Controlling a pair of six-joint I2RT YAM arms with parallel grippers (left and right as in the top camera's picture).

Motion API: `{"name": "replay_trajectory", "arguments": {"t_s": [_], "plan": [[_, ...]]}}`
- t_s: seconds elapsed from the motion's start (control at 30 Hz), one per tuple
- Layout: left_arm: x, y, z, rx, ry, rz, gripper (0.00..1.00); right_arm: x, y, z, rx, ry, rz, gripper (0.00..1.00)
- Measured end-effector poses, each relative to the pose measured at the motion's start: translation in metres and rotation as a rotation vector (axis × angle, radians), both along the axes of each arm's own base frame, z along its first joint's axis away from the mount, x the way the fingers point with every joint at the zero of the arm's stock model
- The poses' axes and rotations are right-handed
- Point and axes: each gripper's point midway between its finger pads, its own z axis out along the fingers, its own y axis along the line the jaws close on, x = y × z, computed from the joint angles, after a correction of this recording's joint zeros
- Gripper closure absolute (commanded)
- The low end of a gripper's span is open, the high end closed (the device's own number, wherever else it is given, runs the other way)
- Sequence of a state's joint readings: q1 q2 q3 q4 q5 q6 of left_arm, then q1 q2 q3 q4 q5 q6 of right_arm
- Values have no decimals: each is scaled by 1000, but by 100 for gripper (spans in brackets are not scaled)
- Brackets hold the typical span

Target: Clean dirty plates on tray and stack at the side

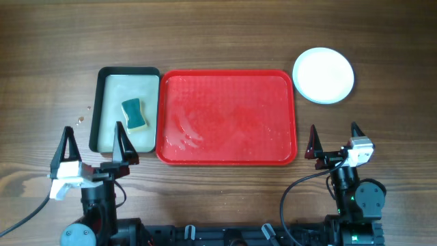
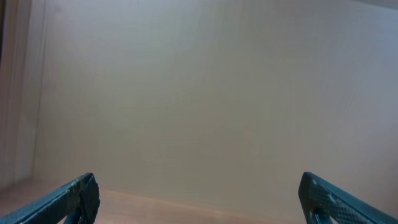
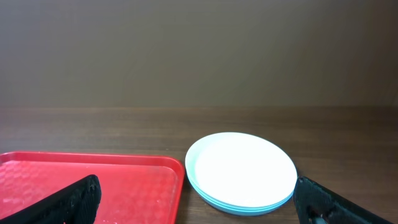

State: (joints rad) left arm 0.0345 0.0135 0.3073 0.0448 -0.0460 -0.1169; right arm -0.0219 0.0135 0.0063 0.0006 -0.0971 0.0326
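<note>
Down at the bottom edge, both grippers are spread wide open and holding nothing: left gripper (image 1: 94, 128) at lower left, right gripper (image 1: 334, 128) at lower right. Just past them the red tray (image 1: 225, 74) sits mid-frame, looking kinda wet. Snug against its left side is a black-rimmed tray (image 1: 128, 70) with a teal sponge (image 1: 134, 114) in it. Farthest back, upper right, the plates (image 1: 323, 75) are stacked on the table (image 1: 218, 34), just off the red tray's corner, white one on top.
</note>
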Motion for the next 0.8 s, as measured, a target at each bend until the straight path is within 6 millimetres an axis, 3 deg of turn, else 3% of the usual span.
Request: {"name": "replay_trajectory", "arguments": {"t_s": [0.37, 0.8], "plan": [[23, 1, -51, -69, 58, -22, 0, 0, 0, 0, 0, 0, 0, 0], [31, 1, -76, -102, 33, -36, 0, 0, 0, 0, 0, 0, 0, 0]]}}
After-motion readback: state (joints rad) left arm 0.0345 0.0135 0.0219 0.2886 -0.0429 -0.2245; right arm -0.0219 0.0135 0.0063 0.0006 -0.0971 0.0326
